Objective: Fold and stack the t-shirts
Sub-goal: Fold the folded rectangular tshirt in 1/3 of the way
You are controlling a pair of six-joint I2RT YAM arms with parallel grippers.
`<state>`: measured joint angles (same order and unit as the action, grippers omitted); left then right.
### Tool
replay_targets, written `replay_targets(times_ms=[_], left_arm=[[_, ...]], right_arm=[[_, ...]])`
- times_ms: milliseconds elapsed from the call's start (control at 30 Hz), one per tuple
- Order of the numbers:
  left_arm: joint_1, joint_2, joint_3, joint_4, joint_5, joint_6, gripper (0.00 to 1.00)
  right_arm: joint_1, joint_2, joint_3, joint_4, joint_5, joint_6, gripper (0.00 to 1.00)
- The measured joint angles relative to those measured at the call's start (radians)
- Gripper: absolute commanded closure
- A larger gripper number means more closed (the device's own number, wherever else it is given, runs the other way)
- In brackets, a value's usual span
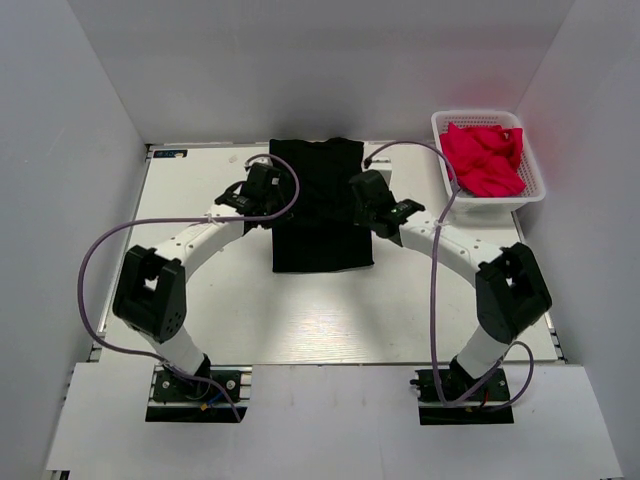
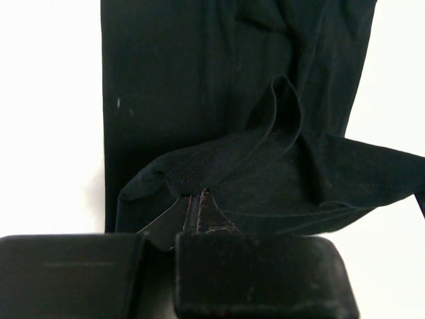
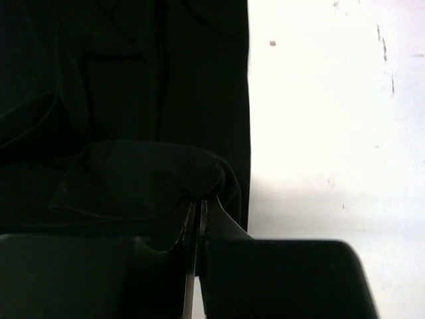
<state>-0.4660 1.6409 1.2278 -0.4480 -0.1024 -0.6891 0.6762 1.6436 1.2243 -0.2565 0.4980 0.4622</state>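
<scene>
The black t-shirt (image 1: 320, 215) lies as a narrow rectangle in the middle of the surface (image 1: 320, 320). The left claw (image 2: 201, 201) is clamped on a raised fold at its left edge, and the right claw (image 3: 200, 201) on one at its right edge (both pinching cloth). The pinkish-red t-shirts (image 1: 483, 160) sit heaped in a white basket (image 1: 533, 190) at the far right.

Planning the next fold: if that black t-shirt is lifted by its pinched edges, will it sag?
Probably floppy: the black t-shirt bunches into soft folds at the pinching jaws, so it likely sags between them. It lies thin and flat, so pushing may wrinkle it.
</scene>
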Motion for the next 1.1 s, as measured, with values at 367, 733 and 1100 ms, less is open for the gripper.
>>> replay_targets(times_ms=[367, 733, 1100], left_arm=[[0.075, 0.179, 0.117, 0.062, 0.049, 0.040, 1.00], [0.124, 0.366, 0.261, 0.077, 0.103, 0.077, 0.14], [0.159, 0.383, 0.352, 0.053, 0.099, 0.079, 0.00]], right_arm=[[-0.083, 0.193, 0.174, 0.014, -0.084, -0.066, 1.00], [-0.134, 0.382, 0.333, 0.000, -0.160, -0.071, 0.51], [-0.177, 0.418, 0.438, -0.052, -0.188, -0.065, 0.10]])
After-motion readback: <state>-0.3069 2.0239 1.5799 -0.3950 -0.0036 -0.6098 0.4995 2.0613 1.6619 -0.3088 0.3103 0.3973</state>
